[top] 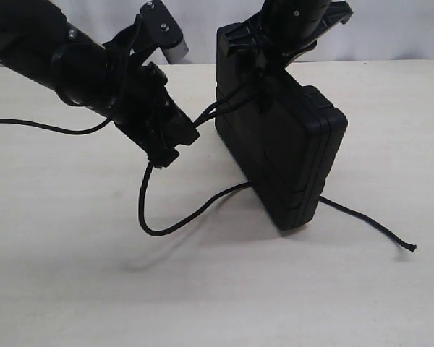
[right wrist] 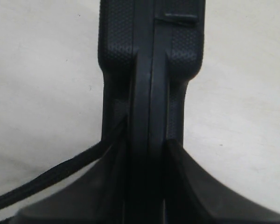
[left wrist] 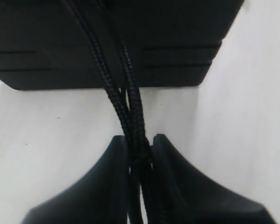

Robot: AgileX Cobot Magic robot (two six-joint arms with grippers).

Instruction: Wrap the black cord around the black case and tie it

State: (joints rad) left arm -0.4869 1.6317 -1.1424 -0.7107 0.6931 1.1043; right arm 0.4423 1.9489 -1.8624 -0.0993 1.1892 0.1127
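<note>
cord (top: 142,206) — black, braided. Two strands run side by side from the upper part of the case's broad face across to the left pincer, drawn fairly straight. Below that pincer one length drops to the table, curves round in a loose loop and runs back to the foot of the case. Another length comes out on the case's other side and lies along the table, ending in a frayed tip well apart from the case. How the cord passes at the case's base cannot be told.

case (top: 282,144) — black, flat, rectangular. It stands on edge near the middle of the table, leaning a little, with its lower edge down on the surface. A seam between its two halves runs along the narrow side.

right pincer (right wrist: 147,158) — clamped on the case's top edge from above, one finger (right wrist: 107,186) against each broad face, the seam between them.

left pincer (left wrist: 139,154) — drawn almost fully together, both strands pinched between its tips. It is just beside the case, not touching it.

table (top: 72,289) — pale, matt; carries the case and the slack cord.

arm cable (top: 36,126) — thin, smooth, black; trails from the left arm toward the table's left side.
</note>
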